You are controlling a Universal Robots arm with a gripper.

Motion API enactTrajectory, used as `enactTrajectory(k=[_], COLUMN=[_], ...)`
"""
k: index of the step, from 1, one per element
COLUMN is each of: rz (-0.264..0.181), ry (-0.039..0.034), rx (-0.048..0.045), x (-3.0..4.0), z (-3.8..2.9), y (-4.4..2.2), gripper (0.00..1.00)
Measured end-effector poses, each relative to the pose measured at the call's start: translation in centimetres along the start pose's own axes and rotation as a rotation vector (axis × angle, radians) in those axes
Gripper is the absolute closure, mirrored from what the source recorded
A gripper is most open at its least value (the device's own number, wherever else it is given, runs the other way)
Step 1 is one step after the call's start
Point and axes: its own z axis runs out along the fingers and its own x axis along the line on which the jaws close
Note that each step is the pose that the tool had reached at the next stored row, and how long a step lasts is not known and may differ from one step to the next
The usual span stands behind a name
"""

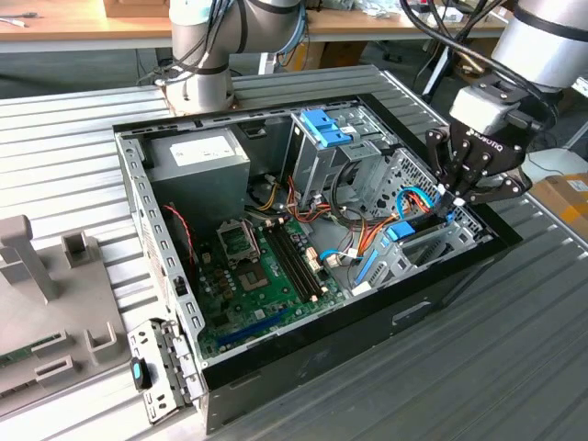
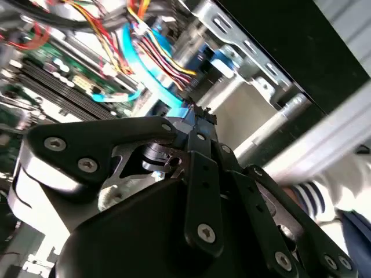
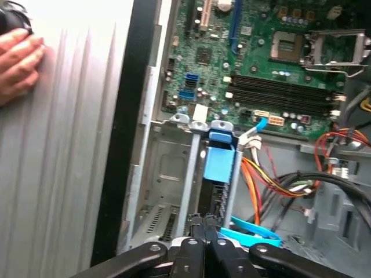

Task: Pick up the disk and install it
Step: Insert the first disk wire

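Open PC case [image 1: 441, 294] is lying on a ribbed metal table [image 1: 514, 367]; everything below is placed relative to that case. The gripper [image 1: 447, 204] is hanging over the case's corner nearest the exterior view's right, fingertips pressed together and dipping into the drive bay there. In the first wrist view the gripper [image 3: 203, 227] is showing its tips shut together by the near end of a thin dark slab standing on edge in a slot of the bay. That slab is looking like the disk [image 3: 210, 200], with its blue frame [image 3: 219, 163] running along the far end, next to the grey bay wall [image 3: 165, 174]. In the exterior view the disk [image 1: 415, 228] is sitting tilted inside that same bay, blue showing at its lower end. How far it is seated, cannot tell.

In the second wrist view the gripper [image 2: 196, 113] is pointing down into the case, tips together, with flat blue cables [image 2: 152, 81] just beyond them.

The motherboard [image 1: 262, 276] is covering the case floor, well apart from the gripper. A grey power supply [image 1: 197, 161] is sitting in the far corner. A metal cage with a blue latch [image 1: 323, 127] is standing mid-case by the far wall.

A person's hand [image 3: 18, 61] is resting on the table outside the case.
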Motion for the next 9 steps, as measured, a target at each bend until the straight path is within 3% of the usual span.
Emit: enactTrajectory(k=[1,2,4,6,7,8,9], rz=[-0.001,-0.002,-0.01,-0.017,-0.02,-0.02,-0.02], ry=[0.0241,0.0424,0.1133,0.164,0.197,0.2149,0.2252], rx=[-0.0035,-0.0062,-0.0161,-0.0231,-0.0274,-0.0299,-0.0309], x=[-0.01,-0.01,-0.01,-0.01,-0.02,-0.11,-0.2], z=[0.0,0.0,0.0,0.0,-0.04,-0.13,-0.16], y=[0.0,0.0,0.0,0.0,-0.01,-0.02,-0.03], gripper=[0.89,0.89,0.89,0.89,0.89,0.89,0.89])
